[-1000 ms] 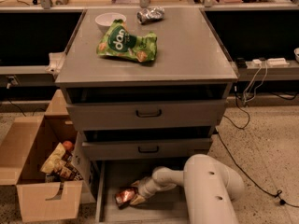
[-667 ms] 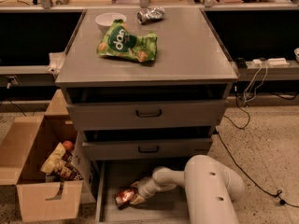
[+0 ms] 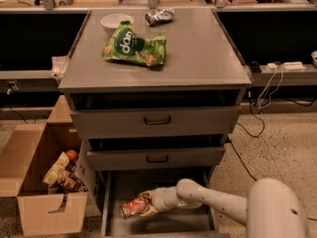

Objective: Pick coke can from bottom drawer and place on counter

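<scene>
Change since the earlier frames: the arm has moved and turned, the tool has shut on the can. Tool [image 3: 147, 205]: inside the open bottom drawer [image 3: 163, 224], at the end of the pale arm [image 3: 213, 203], which reaches in from the lower right and points left. Its tip meets the right end of the can [image 3: 130, 209]; the can is clamped there. Can: immediately left of the tool, in the left half of the drawer. Its long axis runs roughly left to right, in line with the arm's reach, with the left end a shade lower. Whether it rests on the drawer floor or is held just off it cannot be told. Above: two upper drawers, the middle one [image 3: 156, 158] closing over the back of the bottom drawer, so the way out is judged to be forward first, then up. Tabletop [image 3: 203, 53]: well above the can, its right half bare. Its left and rear hold a green bag [image 3: 133, 46], a white bowl [image 3: 116, 22] and crumpled foil [image 3: 159, 16]. Judged destination: the right side. Floor, left of the cabinet: an open box [image 3: 29, 192] of snacks, not concerned.
</scene>
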Robot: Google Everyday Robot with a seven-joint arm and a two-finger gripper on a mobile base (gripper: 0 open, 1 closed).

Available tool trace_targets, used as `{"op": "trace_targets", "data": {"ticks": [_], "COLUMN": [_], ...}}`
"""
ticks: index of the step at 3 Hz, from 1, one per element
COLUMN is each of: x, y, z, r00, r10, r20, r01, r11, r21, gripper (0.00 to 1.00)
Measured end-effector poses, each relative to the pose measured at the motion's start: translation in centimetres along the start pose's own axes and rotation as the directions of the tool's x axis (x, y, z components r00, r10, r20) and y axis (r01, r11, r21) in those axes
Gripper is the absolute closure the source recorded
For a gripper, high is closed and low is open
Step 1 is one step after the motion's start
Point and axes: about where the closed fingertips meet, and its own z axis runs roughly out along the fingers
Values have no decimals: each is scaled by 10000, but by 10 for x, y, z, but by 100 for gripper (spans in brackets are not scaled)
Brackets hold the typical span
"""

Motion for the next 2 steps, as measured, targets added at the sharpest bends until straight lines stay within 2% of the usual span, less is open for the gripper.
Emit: {"op": "trace_targets", "data": {"ticks": [1,2], "x": [-50,-50], "y": [29,30], "z": [-57,-56], "r00": [9993,9993], "r10": [-295,-289], "r20": [246,255], "r01": [280,274], "r11": [9978,9979], "r21": [597,581], "gripper": [100,100]}}
